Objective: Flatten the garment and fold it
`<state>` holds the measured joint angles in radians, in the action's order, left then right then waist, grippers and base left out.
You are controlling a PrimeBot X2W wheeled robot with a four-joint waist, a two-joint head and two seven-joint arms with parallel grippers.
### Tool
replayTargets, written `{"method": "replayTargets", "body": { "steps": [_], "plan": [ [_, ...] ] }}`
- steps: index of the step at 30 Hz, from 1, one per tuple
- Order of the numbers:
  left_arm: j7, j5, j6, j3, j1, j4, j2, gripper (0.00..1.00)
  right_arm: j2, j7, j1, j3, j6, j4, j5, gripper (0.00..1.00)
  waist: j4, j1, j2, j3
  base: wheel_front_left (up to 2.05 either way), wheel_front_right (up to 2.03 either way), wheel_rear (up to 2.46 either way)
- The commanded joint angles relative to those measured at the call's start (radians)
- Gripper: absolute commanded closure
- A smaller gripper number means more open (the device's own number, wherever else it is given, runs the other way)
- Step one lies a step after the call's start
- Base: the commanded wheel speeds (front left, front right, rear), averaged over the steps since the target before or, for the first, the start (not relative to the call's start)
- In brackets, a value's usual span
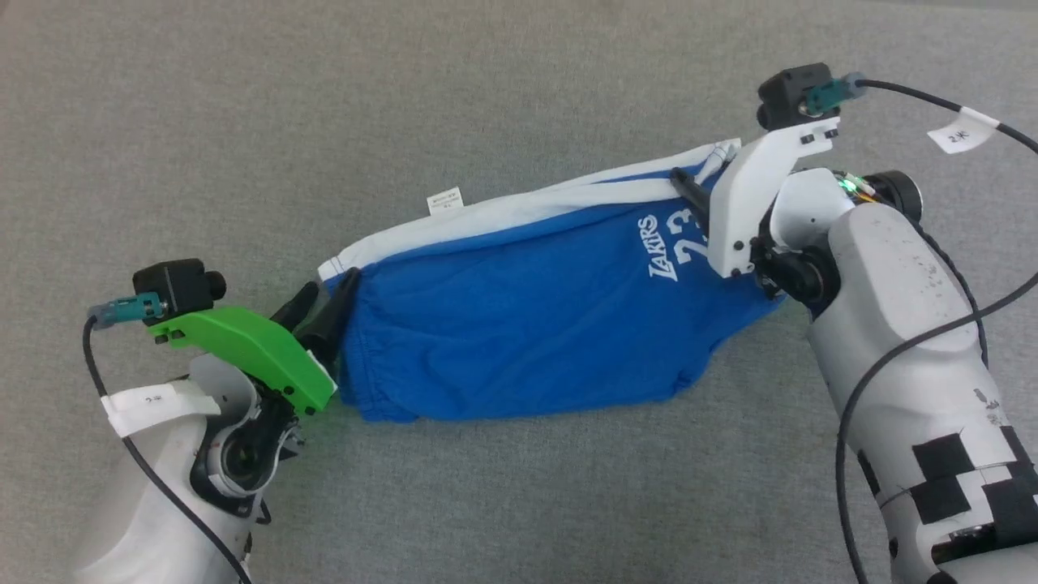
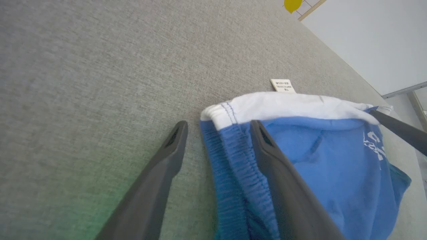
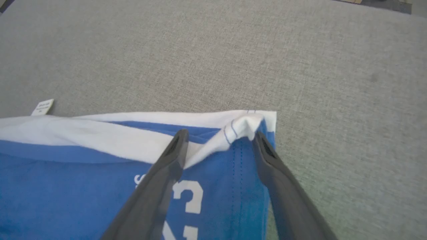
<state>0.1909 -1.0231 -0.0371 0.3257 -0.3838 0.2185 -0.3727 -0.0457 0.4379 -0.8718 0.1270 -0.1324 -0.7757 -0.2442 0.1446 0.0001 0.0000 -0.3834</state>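
Note:
The royal-blue shorts (image 1: 519,324) lie folded lengthwise on the grey surface, with white trim along the far edge and "LAKERS 23" print (image 1: 671,247) near the right end. The small white tag (image 1: 444,200) sticks out at the far edge. My left gripper (image 1: 328,290) is open at the gathered waistband end. In the left wrist view (image 2: 218,133) one finger is over the bare surface and the other over the cloth. My right gripper (image 1: 689,188) is open at the hem end, and the white-trimmed hem corner (image 3: 245,125) bunches between its fingers (image 3: 263,150).
Grey carpet-like surface (image 1: 243,122) extends all around the shorts. A pale panel (image 2: 367,40) and a yellow object (image 2: 292,4) stand beyond its far edge in the left wrist view. Cables hang from both wrist cameras.

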Motion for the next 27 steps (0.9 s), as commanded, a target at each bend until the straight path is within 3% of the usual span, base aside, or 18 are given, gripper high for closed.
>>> {"method": "replayTargets", "body": {
  "steps": [1,7,17,27],
  "plan": [
    [-0.007,0.001,-0.009,-0.010,0.006,-0.008,-0.009,0.00,-0.005,-0.012,-0.018,-0.006,0.002,-0.010,-0.015,0.00,-0.002,-0.0001,0.0000,0.041,0.00,0.00,0.00],
    [-0.087,0.055,-0.053,-0.038,0.050,-0.078,-0.039,0.00,-0.005,0.032,0.012,-0.040,0.002,0.012,0.005,0.00,-0.006,-0.0001,0.0000,0.145,0.00,0.00,0.00],
    [-0.396,0.353,-0.077,0.029,0.179,-0.155,-0.096,0.00,-0.022,0.172,0.284,-0.097,0.002,0.273,0.221,0.00,0.001,-0.0001,0.0000,0.221,0.00,0.00,0.00],
    [-0.449,0.431,-0.091,0.022,0.262,-0.170,-0.056,0.00,-0.005,0.273,0.453,-0.081,0.002,0.413,0.298,0.00,0.017,-0.0001,0.0000,0.193,0.00,0.00,0.00]
  ]
}}
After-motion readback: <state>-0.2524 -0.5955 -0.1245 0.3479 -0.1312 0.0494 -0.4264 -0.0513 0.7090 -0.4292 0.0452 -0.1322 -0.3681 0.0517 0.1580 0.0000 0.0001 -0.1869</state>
